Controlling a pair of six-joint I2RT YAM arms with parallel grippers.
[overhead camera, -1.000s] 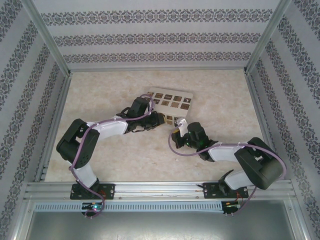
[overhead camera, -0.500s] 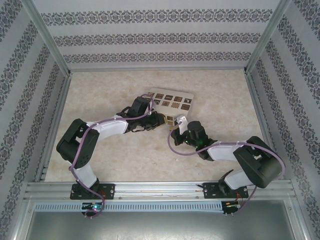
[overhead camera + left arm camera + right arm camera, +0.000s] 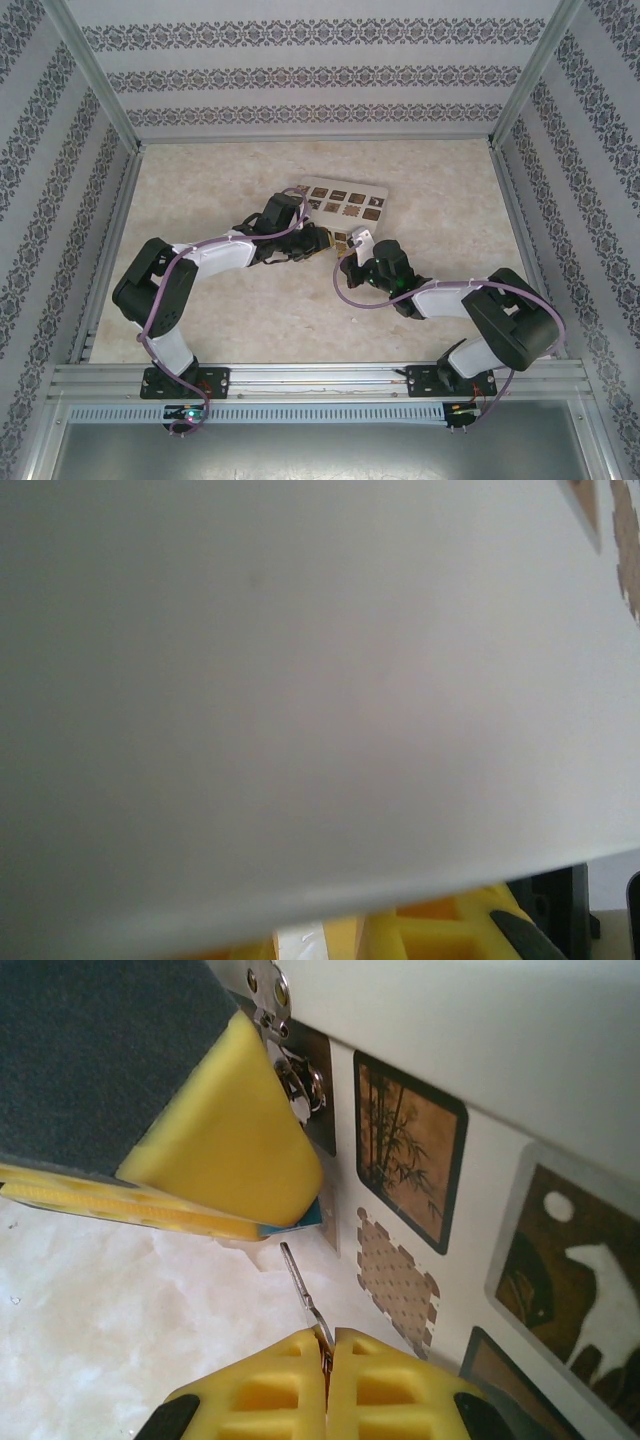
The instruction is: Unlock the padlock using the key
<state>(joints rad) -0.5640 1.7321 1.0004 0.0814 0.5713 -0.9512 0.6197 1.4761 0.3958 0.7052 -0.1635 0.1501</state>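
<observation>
The padlock hangs from a silver hasp (image 3: 272, 1015) on the front of the cream box (image 3: 340, 200). Just a blue corner of the padlock (image 3: 303, 1217) and some silver metal show past the yellow pads. My left gripper (image 3: 318, 240) is shut on the padlock, and its yellow finger (image 3: 225, 1140) covers most of the body. My right gripper (image 3: 326, 1352) is shut on the key (image 3: 300, 1285). The thin blade points up at the padlock's underside, and its tip stands a short gap below the blue corner. In the left wrist view the box wall (image 3: 300, 680) is a close blur above my yellow fingers (image 3: 450, 928).
The cream box with brown picture tiles (image 3: 410, 1150) lies flat on the pale marbled tabletop (image 3: 250, 320), behind the key. Patterned walls and metal rails (image 3: 320, 380) ring the workspace. Both arms meet at the box's front edge.
My right gripper has moved up and slightly left with the key, closer to the padlock. The left arm has stayed put.
</observation>
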